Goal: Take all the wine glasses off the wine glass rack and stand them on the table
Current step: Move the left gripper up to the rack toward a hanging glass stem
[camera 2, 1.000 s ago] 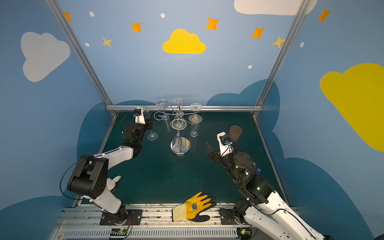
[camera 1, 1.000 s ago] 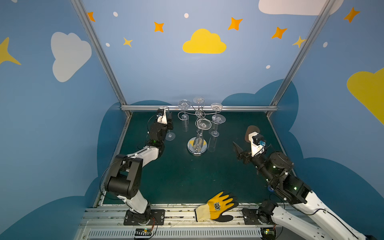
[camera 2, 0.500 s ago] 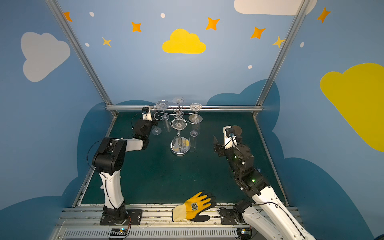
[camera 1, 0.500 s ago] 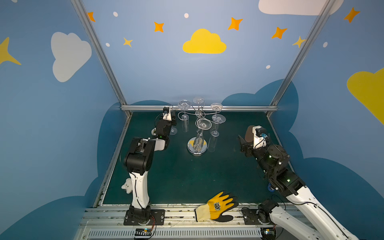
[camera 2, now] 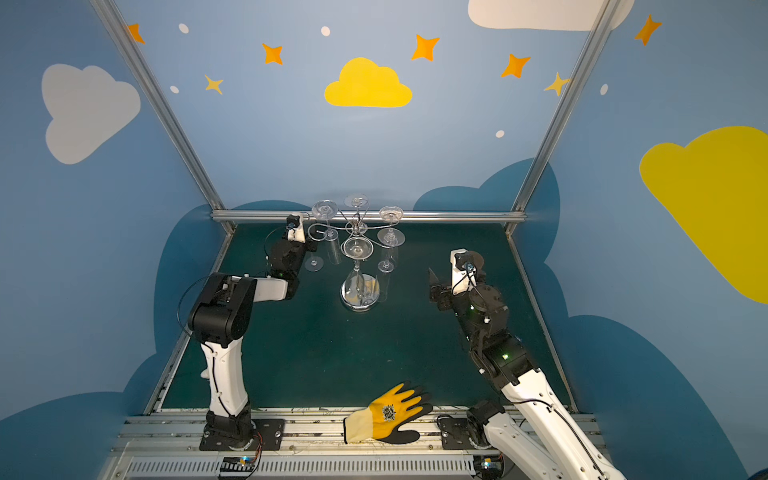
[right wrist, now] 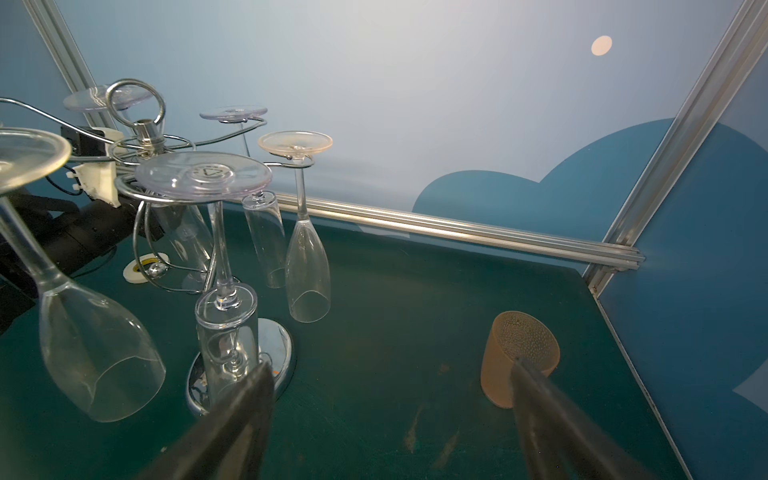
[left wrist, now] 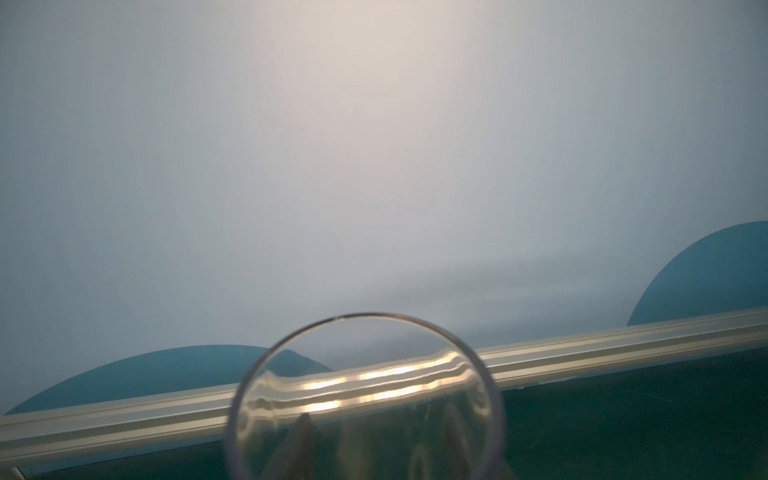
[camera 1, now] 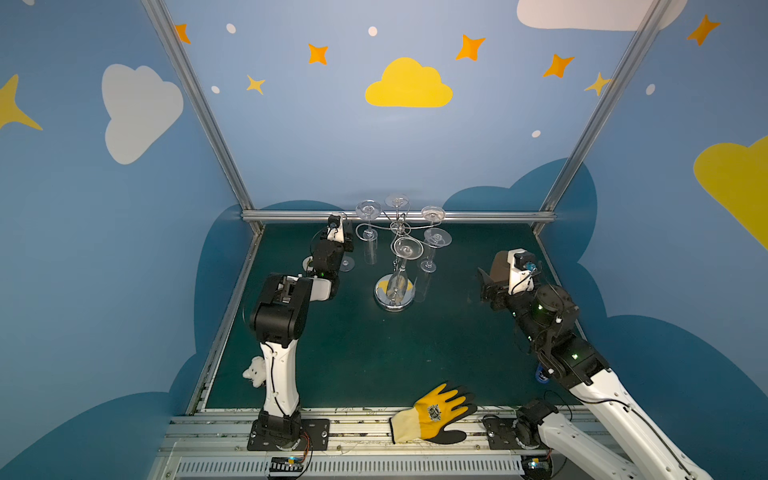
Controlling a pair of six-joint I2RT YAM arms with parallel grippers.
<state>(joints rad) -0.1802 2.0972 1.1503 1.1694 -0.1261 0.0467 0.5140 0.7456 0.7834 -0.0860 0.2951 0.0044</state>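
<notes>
Standing on green mat (camera 1: pixel 374 353), rack (camera 1: pixel 390 306), blue walls (camera 1: pixel 332 145)

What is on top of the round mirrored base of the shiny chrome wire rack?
A clear plastic stemmed glass hangs upside down over the round mirrored base. It covers the middle of the base; whether its rim touches the base cannot be told.

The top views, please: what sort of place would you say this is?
Probably a robot lab cell: blue walls painted with clouds and stars, an aluminium frame, and a left arm and right arm bolted to a front rail.
</notes>
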